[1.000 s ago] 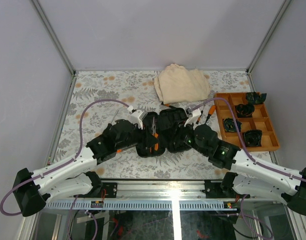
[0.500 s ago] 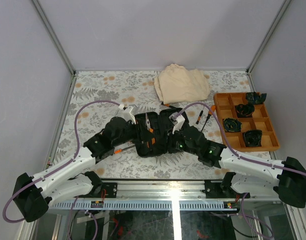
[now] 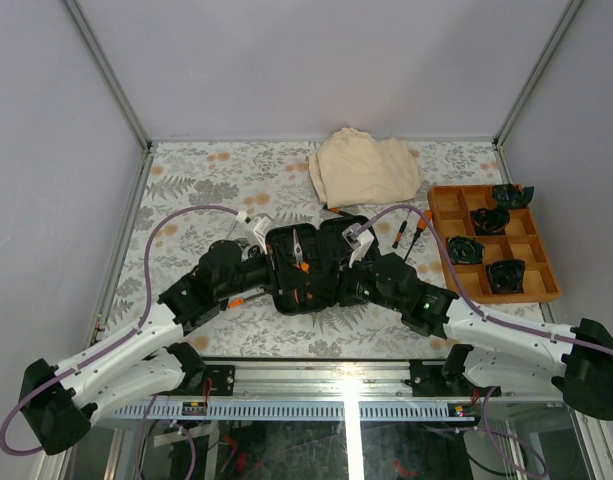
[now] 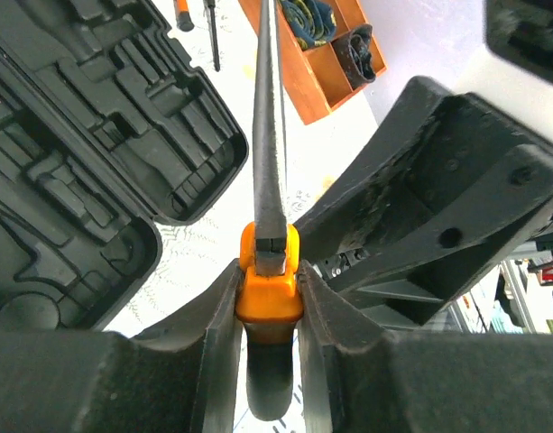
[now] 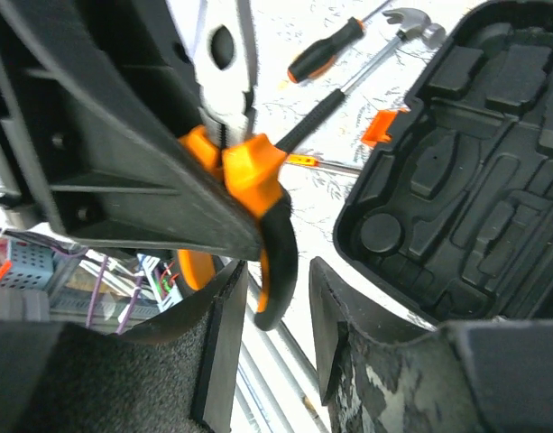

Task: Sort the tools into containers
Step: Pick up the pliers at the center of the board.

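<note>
Pliers (image 5: pixel 244 171) clamped in left tool (image 4: pixel 269 271) by open case (image 5: pixel 474 153), handle inside right tool (image 5: pixel 276 271), grip there unclear; hammer (image 5: pixel 419 29), screwdriver (image 5: pixel 326 50) beyond.

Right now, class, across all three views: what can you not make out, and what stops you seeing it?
- Left wrist view: the tool clamped in the left gripper runs off the top edge, so its tip is unseen.
- Right wrist view: a black part covers part of the pliers; whether the right gripper clamps them is unclear.
- Top view: the dark items in the wooden tray are too small to name.
</note>
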Tool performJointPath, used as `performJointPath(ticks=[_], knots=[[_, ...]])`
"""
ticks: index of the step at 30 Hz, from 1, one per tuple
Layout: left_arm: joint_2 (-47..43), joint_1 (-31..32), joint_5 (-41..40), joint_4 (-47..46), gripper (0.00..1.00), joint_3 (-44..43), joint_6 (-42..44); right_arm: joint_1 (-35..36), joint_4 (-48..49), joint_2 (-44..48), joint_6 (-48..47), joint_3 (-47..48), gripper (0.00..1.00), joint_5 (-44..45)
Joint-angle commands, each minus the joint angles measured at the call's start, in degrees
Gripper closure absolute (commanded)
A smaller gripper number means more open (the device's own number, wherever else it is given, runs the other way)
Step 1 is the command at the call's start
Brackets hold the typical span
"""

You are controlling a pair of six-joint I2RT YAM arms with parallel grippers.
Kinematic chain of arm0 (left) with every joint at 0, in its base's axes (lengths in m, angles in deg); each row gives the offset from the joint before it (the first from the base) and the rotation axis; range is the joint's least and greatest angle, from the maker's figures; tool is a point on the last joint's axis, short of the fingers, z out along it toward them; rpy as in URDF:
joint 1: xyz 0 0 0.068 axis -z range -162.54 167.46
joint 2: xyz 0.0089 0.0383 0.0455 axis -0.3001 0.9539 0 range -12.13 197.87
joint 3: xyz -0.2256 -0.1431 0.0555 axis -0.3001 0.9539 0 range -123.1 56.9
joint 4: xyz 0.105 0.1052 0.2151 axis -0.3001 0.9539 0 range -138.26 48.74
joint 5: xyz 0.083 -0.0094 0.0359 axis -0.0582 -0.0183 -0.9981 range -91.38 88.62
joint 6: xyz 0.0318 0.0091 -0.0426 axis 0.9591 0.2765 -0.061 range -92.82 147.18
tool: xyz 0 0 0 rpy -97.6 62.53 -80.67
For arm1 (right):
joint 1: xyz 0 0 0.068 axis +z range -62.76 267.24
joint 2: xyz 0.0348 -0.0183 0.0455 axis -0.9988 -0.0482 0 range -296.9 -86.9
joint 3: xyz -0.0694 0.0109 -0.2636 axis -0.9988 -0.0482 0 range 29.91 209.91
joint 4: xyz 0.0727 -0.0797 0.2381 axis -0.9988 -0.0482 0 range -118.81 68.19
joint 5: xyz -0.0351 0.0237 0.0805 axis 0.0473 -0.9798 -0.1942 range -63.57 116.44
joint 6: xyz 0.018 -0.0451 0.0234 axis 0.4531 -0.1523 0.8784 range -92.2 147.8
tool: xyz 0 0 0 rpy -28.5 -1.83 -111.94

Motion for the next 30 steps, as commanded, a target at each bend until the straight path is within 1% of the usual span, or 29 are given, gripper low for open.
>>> performJointPath(ticks=[1, 8, 20, 24, 28, 30], knots=[[-1.4, -0.2, 3.1, -7.2, 1.0, 1.3, -1.7, -0.1, 5.1, 2.5, 0.7, -0.4, 0.6, -3.1], [-1.4, -0.2, 3.5, -7.5, 1.0, 1.2, -1.8, 0.0, 4.2, 1.5, 0.7, 0.2, 0.62, -3.0], [-1.8, -0.2, 3.4, -7.3, 1.0, 0.3, -1.8, -0.1, 3.2, 0.5, 0.0, 0.3, 0.6, -2.1], [-1.7, -0.2, 3.4, -7.3, 1.0, 0.2, -1.7, -0.1, 3.1, 0.7, 0.0, 0.2, 0.71, -1.6], [-1.5, -0.2, 2.9, -6.6, 1.0, 0.0, -1.5, -0.1, 2.7, 1.7, 0.2, -0.2, 0.87, 0.0], [-1.3, -0.2, 2.3, -5.3, 1.0, -0.8, -1.1, -0.1, 2.3, 2.2, 0.6, -0.3, 0.93, 1.1]])
